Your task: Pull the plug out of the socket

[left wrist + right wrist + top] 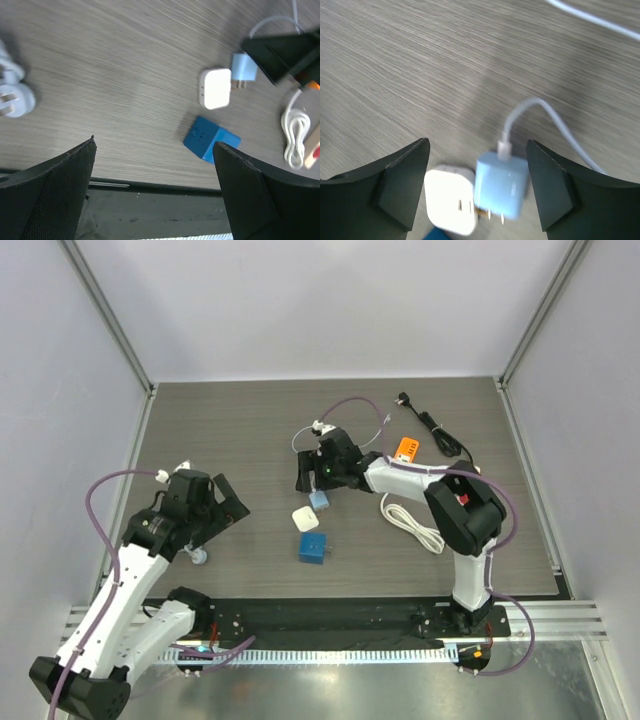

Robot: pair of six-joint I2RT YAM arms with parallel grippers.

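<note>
Right wrist view: light-blue plug lies just beside white socket, prongs exposed. Right gripper hovers above, jaws apart, empty. Top view adds: left gripper wide apart, well left. Blue cube near socket; coiled white cable to the right.

Left arm and right arm — white shells, black joints; purple cables looping off; black wedge-shaped fingers.
</note>
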